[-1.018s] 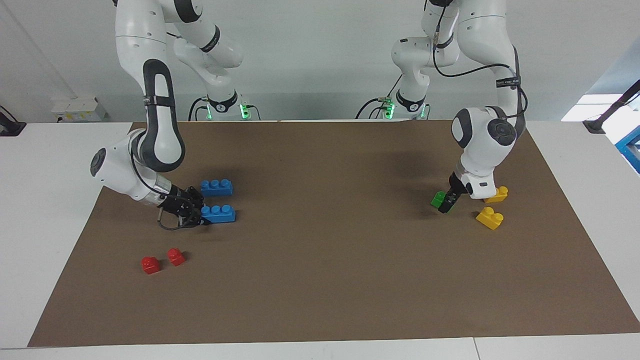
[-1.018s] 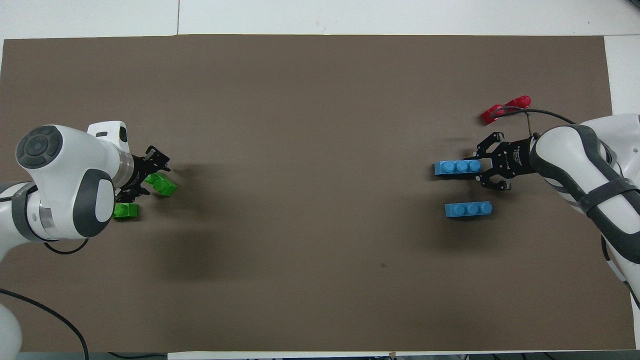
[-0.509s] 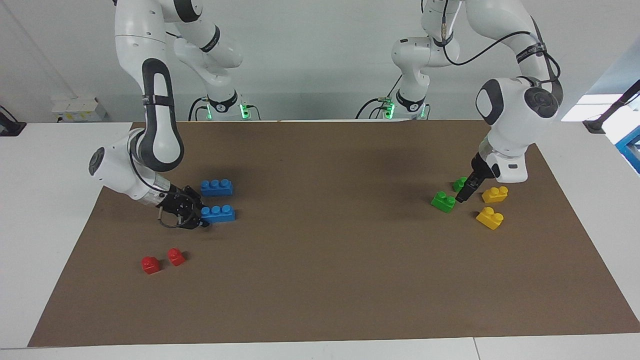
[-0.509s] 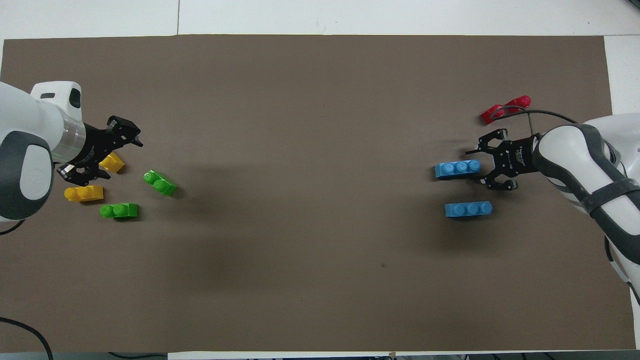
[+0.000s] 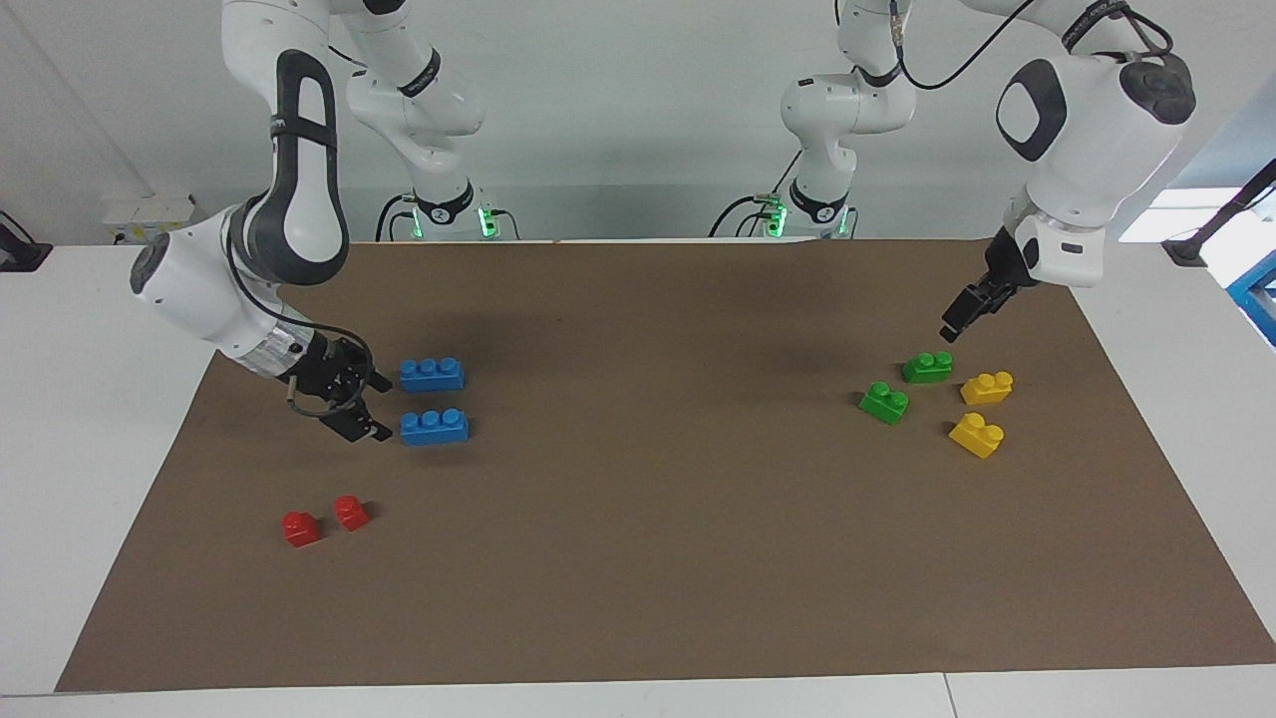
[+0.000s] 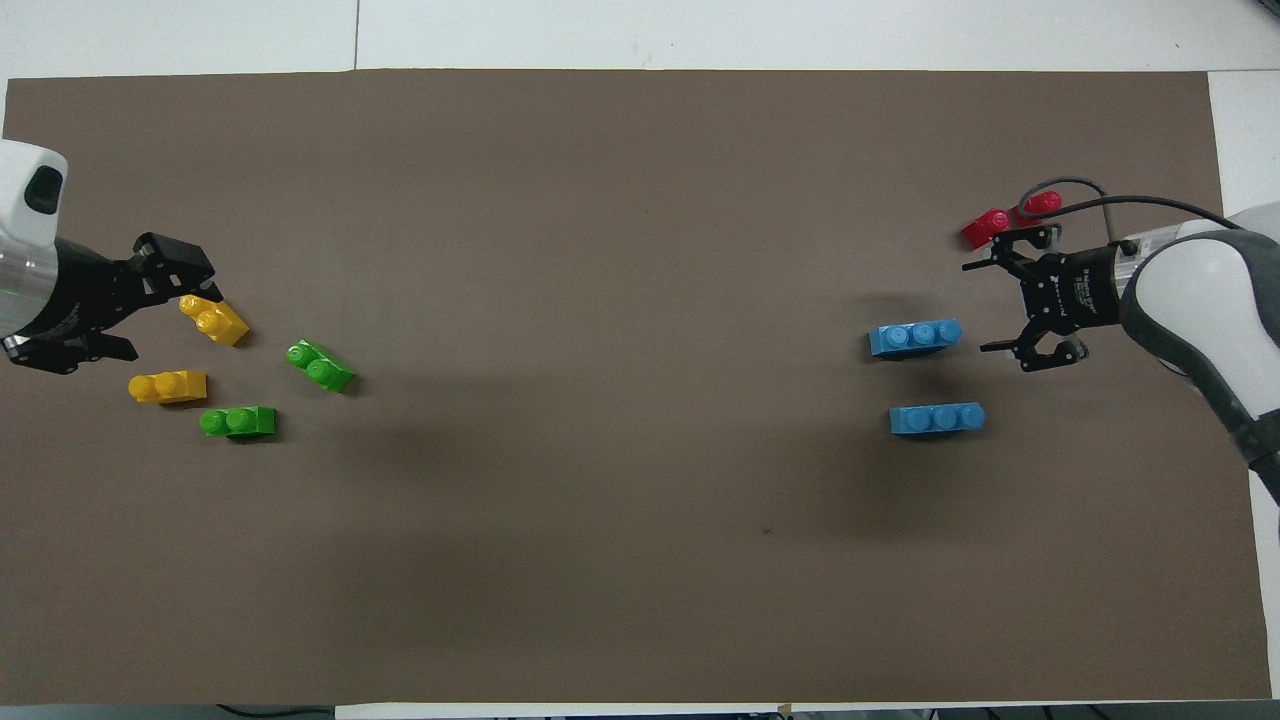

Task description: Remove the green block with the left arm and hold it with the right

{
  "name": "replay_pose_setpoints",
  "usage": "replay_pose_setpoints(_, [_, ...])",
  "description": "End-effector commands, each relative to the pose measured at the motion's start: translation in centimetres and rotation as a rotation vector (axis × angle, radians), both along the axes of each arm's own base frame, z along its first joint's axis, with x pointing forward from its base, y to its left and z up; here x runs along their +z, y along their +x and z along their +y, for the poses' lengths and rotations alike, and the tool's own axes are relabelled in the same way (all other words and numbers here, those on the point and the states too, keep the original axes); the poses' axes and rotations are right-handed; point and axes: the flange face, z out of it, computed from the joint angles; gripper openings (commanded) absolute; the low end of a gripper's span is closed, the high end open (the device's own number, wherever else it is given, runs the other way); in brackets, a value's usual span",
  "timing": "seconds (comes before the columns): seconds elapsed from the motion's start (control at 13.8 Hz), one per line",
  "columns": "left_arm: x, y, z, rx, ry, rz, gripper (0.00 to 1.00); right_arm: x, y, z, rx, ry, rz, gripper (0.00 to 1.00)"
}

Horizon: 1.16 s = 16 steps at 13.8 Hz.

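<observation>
Two green blocks lie loose on the brown mat [image 5: 638, 558] toward the left arm's end. One green block [image 5: 884, 402] [image 6: 320, 366] lies farther from the robots than the other green block [image 5: 927, 367] [image 6: 238, 421]. My left gripper [image 5: 962, 319] [image 6: 165, 315] hangs open and empty in the air, over the mat's edge by the yellow bricks, touching neither block. My right gripper [image 5: 379, 407] [image 6: 985, 305] is open and raised above the mat, just off the end of a blue brick [image 5: 435, 427] [image 6: 915, 337], holding nothing.
Two yellow bricks [image 5: 987, 387] [image 5: 977, 435] lie beside the green blocks, closer to the mat's end. A second blue brick [image 5: 432, 374] lies nearer the robots than the first. Two small red bricks [image 5: 300, 528] [image 5: 350, 512] lie farther out at the right arm's end.
My left gripper has left the green block on the mat, risen and drawn back toward its end. The right gripper has opened off the blue brick's end and pulled back a little.
</observation>
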Motion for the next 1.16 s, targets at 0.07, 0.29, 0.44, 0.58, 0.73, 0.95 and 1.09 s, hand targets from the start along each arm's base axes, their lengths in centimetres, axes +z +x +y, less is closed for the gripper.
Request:
replay_pose_setpoints(0.07, [3.4,-2.6,0.3,-0.186,0.006,0.039,1.00,8.7,1.1,-0.7,0.167,-0.156,-0.051,1.00])
replay_pose_setpoints(0.29, [3.9,-3.6,0.6,-0.234,0.000,0.073,1.00,14.4,0.8,-0.7,0.449,-0.220,-0.158,1.00])
replay_pose_setpoints(0.44, [3.8,-3.6,0.6,-0.293,0.003,0.087,1.00,17.4,-0.1,-0.2,0.623,-0.287,-0.195,1.00])
replay_pose_setpoints(0.58, [4.8,-3.0,0.7,-0.428,0.054,0.055,1.00,20.1,-1.8,0.3,0.769,-0.328,-0.222,1.00])
replay_pose_setpoints(0.73, [5.0,-2.6,1.0,-0.435,0.055,0.045,1.00,21.6,-3.4,0.5,0.928,-0.341,-0.227,1.00])
replay_pose_setpoints(0.95, [5.4,-2.3,0.7,-0.454,0.062,0.012,1.00,23.6,-5.4,2.0,1.160,-0.359,-0.212,1.00])
replay_pose_setpoints(1.09, [5.5,-2.3,0.4,-0.456,0.063,0.002,1.00,25.2,-6.9,4.0,1.253,-0.389,-0.197,1.00])
